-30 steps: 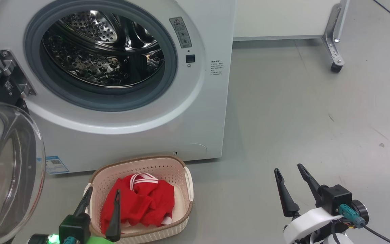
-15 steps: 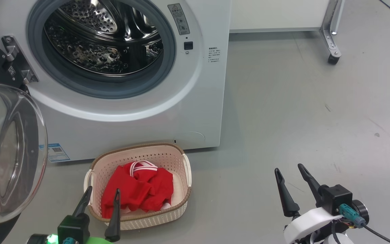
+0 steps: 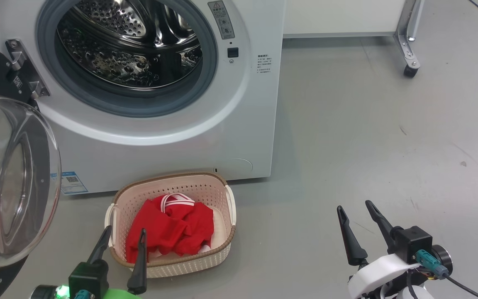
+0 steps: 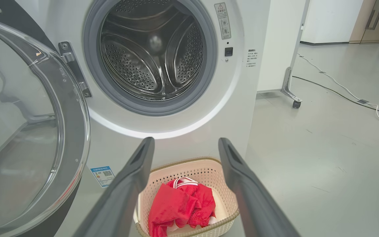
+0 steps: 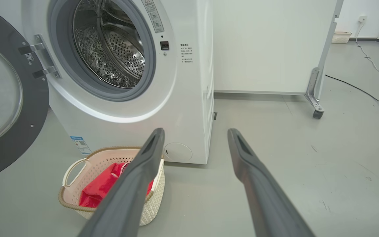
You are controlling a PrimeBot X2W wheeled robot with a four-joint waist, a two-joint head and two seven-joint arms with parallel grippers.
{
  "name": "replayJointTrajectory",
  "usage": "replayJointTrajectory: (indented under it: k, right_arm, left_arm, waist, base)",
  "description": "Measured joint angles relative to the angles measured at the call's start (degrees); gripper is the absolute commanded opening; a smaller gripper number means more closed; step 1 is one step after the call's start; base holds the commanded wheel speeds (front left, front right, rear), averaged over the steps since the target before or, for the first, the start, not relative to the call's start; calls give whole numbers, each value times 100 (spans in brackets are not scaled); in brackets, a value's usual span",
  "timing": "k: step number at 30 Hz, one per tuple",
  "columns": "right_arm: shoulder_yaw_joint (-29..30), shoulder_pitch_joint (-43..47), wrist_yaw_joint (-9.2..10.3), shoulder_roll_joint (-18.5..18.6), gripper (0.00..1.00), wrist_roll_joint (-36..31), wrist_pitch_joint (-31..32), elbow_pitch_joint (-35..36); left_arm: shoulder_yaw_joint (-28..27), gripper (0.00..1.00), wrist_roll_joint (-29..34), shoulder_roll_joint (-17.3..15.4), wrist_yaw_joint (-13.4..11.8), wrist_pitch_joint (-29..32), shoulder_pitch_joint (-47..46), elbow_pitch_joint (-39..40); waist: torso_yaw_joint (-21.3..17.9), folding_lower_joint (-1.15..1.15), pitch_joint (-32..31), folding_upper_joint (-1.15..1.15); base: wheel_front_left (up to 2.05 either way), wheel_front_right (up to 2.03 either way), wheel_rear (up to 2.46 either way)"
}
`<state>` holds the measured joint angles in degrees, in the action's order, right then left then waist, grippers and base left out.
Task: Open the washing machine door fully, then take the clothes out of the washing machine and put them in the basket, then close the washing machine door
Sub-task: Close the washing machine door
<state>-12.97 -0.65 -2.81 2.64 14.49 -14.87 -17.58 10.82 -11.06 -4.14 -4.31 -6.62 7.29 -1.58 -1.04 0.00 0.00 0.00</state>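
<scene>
The left gripper [image 3: 125, 229] is spread wide and empty. Just ahead of its fingertips sits the basket [image 3: 168, 179], with the clothes [image 3: 168, 232] crumpled inside, their striped collar turned away from the gripper toward the washing machine [image 3: 255, 124]. The basket's long axis runs crosswise to the fingers, along the machine's front. To this gripper's left the washing machine door [image 3: 10, 178] stands swung open, its glass bowl bulging toward the gripper. The right gripper [image 3: 353, 205], likewise spread and empty, hangs over bare floor [image 3: 347, 145], well right of the basket, with a castor leg [image 3: 409, 68] far ahead. Since a second ago the head camera has shifted, and both grippers keep their spread.
</scene>
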Motion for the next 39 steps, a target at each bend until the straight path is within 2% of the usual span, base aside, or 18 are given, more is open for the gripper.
replayJointTrajectory:
  k: [12,18,31,39]
  right_arm:
    - [33,0,3,-5,100,0,0,3]
    - [146,5,55,-4,100,0,0,64]
    - [147,5,84,70,100,-10,0,152]
    - [-22,3,-29,64,100,-27,0,63]
  left_arm:
    - [3,100,8,-20,-1,8,1,35]
    - [35,100,8,-18,-1,57,-3,37]
    - [-4,100,71,-11,-55,19,-55,47]
    - [-192,100,65,-2,-121,-58,-52,48]
  waist:
    - [68,0,2,0]
    - [252,0,6,0]
    - [1043,0,82,0]
    - [1665,0,70,0]
  base:
    - [0,0,0]
    - [0,0,0]
    - [0,0,0]
    - [0,0,0]
